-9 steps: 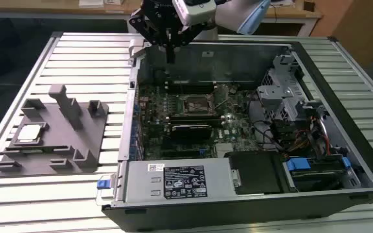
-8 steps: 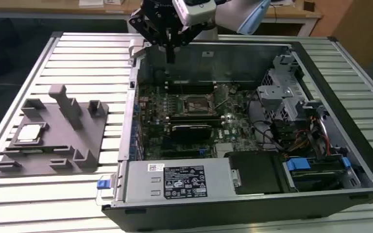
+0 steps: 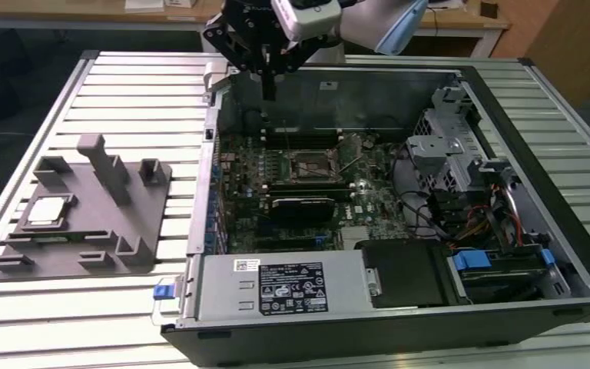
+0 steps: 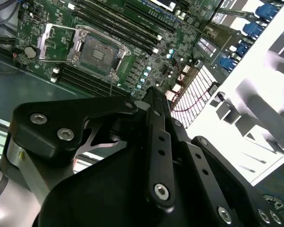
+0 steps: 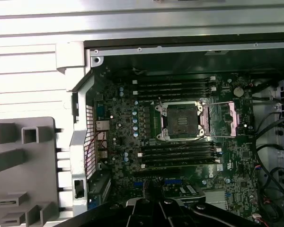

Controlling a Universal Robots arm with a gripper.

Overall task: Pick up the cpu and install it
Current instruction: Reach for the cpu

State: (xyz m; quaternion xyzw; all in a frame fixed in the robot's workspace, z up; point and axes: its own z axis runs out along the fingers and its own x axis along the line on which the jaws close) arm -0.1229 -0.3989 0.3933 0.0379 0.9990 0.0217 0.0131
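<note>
1. My jaws hang over the inside of the open computer case (image 3: 377,92). They are closed together, with nothing between them.
2. The cpu (image 3: 49,210) lies flat, silvery top up, in a recess of the grey holder (image 3: 120,231). The holder sits on the slatted worktop (image 3: 131,84), at the exterior view's left, well apart from me.
3. I judge the cpu light, thin and quite rigid, so weight is no worry. Its metal top looks smooth and will likely be slippery.
4. The best hold, I think, is across two opposite edges of its pale rim, gently and kept level. The hidden underside is probably delicate.
5. I cannot tell how much room the recess leaves beside those edges.
6. The cpu socket (image 5: 180,120) on the motherboard (image 5: 132,156) stands empty, its load plate (image 5: 227,118) swung aside. Its contacts look fine and easy to damage.
</note>
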